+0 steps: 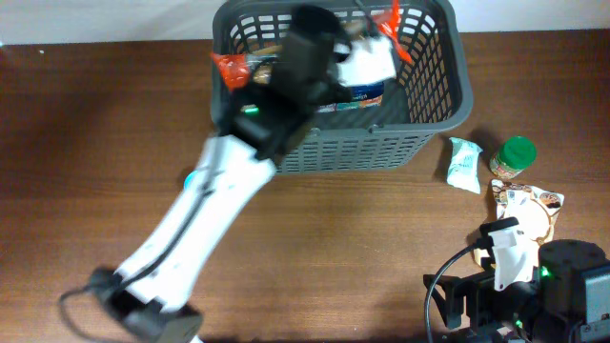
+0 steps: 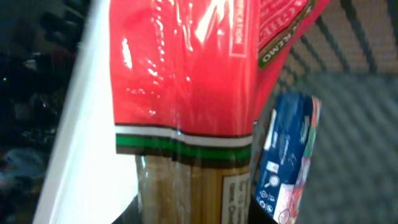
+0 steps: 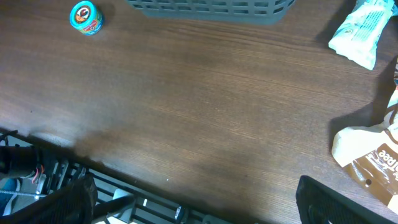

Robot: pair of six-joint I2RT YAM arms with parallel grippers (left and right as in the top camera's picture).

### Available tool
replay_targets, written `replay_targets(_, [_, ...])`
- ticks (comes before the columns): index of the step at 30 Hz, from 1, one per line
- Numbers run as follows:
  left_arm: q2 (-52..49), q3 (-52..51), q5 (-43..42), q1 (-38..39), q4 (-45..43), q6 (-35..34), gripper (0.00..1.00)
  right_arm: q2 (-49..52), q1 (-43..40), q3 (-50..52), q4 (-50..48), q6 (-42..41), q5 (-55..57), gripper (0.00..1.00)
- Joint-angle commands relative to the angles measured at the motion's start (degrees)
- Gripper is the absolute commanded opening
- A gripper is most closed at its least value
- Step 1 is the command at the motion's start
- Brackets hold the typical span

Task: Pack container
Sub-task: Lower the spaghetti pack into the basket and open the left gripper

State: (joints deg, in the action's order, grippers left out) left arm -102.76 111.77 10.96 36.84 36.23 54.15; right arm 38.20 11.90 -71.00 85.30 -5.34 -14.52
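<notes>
The dark grey lattice basket (image 1: 434,119) stands at the back of the table; its wall also shows in the left wrist view (image 2: 357,37) and its edge in the right wrist view (image 3: 211,7). My left gripper (image 1: 319,48) reaches into it from above. It is shut on a long red packet of spaghetti (image 2: 186,68), whose red ends stick out either side (image 1: 229,69). A blue and white packet (image 2: 289,155) lies inside the basket (image 1: 367,69). My right gripper (image 3: 199,208) is open and empty, high over the table's front right (image 1: 510,252).
Right of the basket lie a pale green packet (image 1: 464,164), a green-lidded jar (image 1: 515,157) and a brown and white pouch (image 1: 529,205). A small blue tin (image 3: 86,17) sits left of the basket's front, partly hidden under my left arm in the overhead view.
</notes>
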Motion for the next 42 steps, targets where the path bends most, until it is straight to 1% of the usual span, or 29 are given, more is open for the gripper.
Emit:
replay_targets(1, [-4.5,2.0,7.8,3.1,-1.0,7.9,0.02,-0.2,0.5,0.1,0.1,0.4,-0.3,0.99])
replay_targets(5, [-8.6,2.0,3.7,3.5,-1.1,7.9,0.02,-0.2,0.5,0.1,0.8,0.4,-0.3,0.99])
replay_targets(8, [-10.6,2.0,2.7,3.2,-1.1,7.9,0.02,-0.2,0.5,0.1,1.7,0.4,-0.3,0.99])
replay_targets(11, [-11.5,2.0,1.4,2.4,-1.4,7.2,0.02,-0.2,0.5,0.1,1.9,0.4,-0.3,0.99])
replay_targets(14, [-11.8,2.0,-2.3,0.3,-1.5,5.3,0.02,-0.2,0.5,0.1,1.9,0.4,-0.3,0.99])
replay_targets(19, [-11.9,2.0,-3.4,-2.1,-1.9,4.7,0.02,-0.2,0.5,0.1,1.9,0.4,-0.3,0.99])
replay_targets(22, [-11.9,2.0,-9.6,-4.4,-2.0,4.6,0.02,-0.2,0.5,0.1,1.9,0.4,-0.3,0.99])
replay_targets(23, [-12.1,2.0,-10.4,-5.0,-2.4,4.6,0.02,-0.2,0.5,0.1,1.9,0.4,-0.3,0.99])
replay_targets(28, [-13.0,2.0,-10.7,-6.5,-3.8,5.3,0.02,-0.2,0.5,0.1,1.2,0.4,-0.3,0.99])
replay_targets(38, [-14.8,2.0,-11.9,-6.6,-3.7,5.3,0.02,-0.2,0.5,0.1,1.2,0.4,-0.2,0.99])
replay_targets(39, [-14.8,2.0,-11.9,-6.6,-3.7,5.3,0.02,-0.2,0.5,0.1,1.2,0.4,0.0,0.99])
replay_targets(40, [-14.8,2.0,-11.9,-6.6,-3.7,5.3,0.06,-0.2,0.5,0.1,1.2,0.4,0.0,0.99])
replay_targets(42, [-14.8,2.0,-11.8,-6.6,-3.6,5.2,0.27,-0.2,0.5,0.1,1.2,0.4,0.0,0.99])
